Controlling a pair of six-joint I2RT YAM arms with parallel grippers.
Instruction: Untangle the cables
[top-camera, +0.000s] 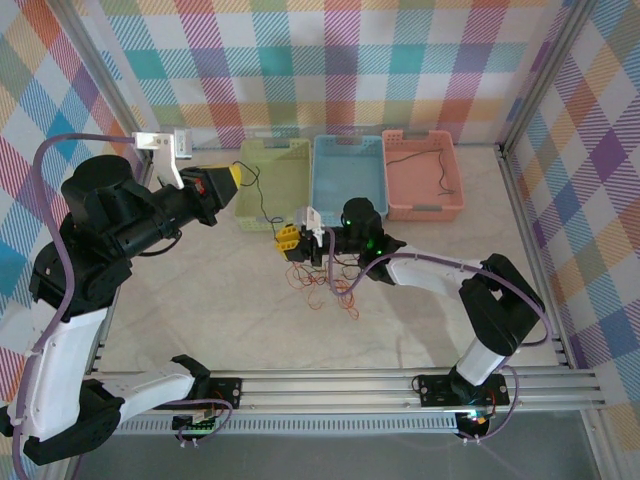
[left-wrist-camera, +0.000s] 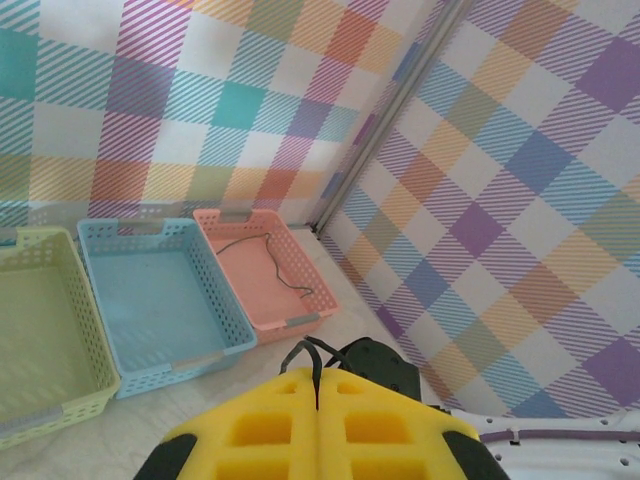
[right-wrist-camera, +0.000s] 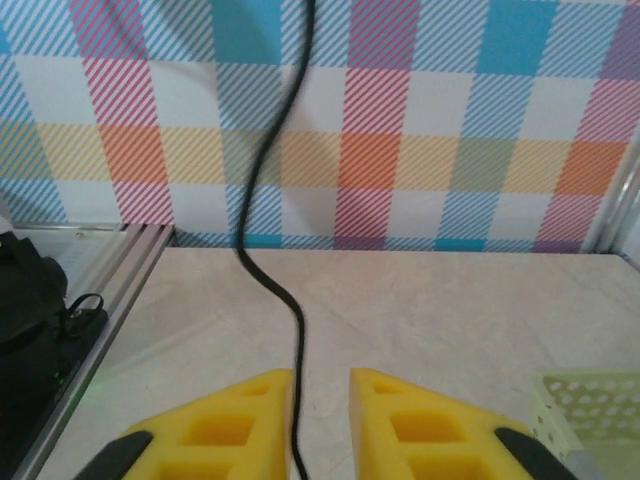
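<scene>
The cables lie in three places. A loose orange-red tangle (top-camera: 335, 288) sprawls on the desk (top-camera: 200, 310) in front of the blue basket (top-camera: 350, 141), just under the right end effector (top-camera: 288, 240). One black cable (top-camera: 262, 208) rises from there up to the left end effector (top-camera: 232, 180), which hangs raised beside the green basket (top-camera: 291, 151). A further dark strand (top-camera: 425, 158) lies inside the pink basket (top-camera: 421, 135).

The overhead view is too coarse to tell the grips; the wrist cameras settle them. On the left wrist, the yellow fingers (left-wrist-camera: 262, 430) are pressed together with the black cable pinched in the seam, a small loop poking out above. On the right wrist, the fingers (right-wrist-camera: 230, 420) stand spread with a clear gap, and the black cable runs through that gap close to one finger, then climbs out of the top of the frame.

The desk is pale and marbled, fenced by aluminium rails (top-camera: 350, 385) and walled with pastel plaid panels (top-camera: 350, 60).
</scene>
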